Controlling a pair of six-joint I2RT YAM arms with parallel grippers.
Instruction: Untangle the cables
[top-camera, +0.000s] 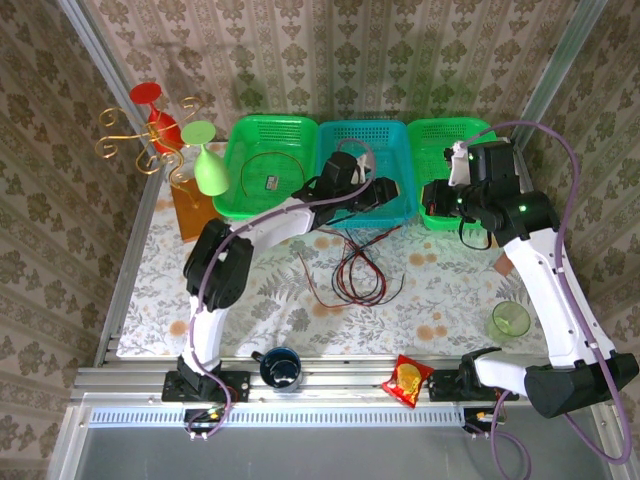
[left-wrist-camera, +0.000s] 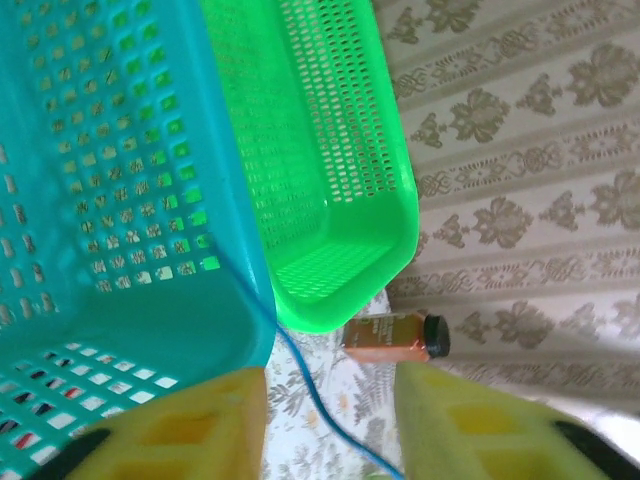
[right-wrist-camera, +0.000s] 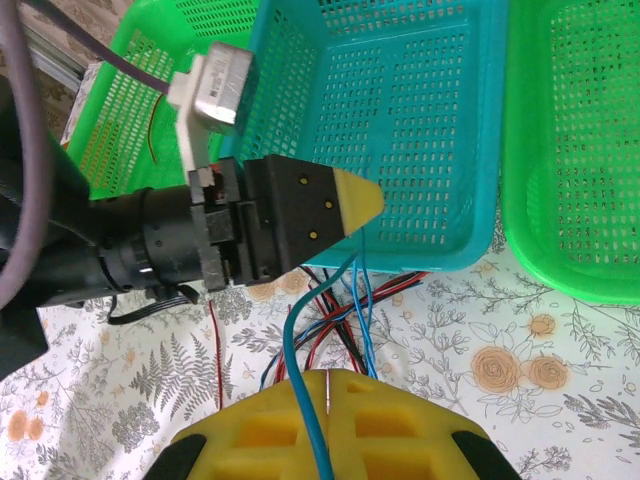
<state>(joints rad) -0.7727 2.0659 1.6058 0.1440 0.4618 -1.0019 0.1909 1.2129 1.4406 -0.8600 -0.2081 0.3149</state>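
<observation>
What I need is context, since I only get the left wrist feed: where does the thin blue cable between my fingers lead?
Observer: It appears to run on to the right gripper, whose fingers are shut on the blue cable.
Operator: Where is the rest of the tangle?
Observer: A heap of red and black cables lies on the table, just in front of the teal basket.
Operator: Is anything sorted already?
Observer: One red cable lies looped inside the leftmost green basket.
</observation>
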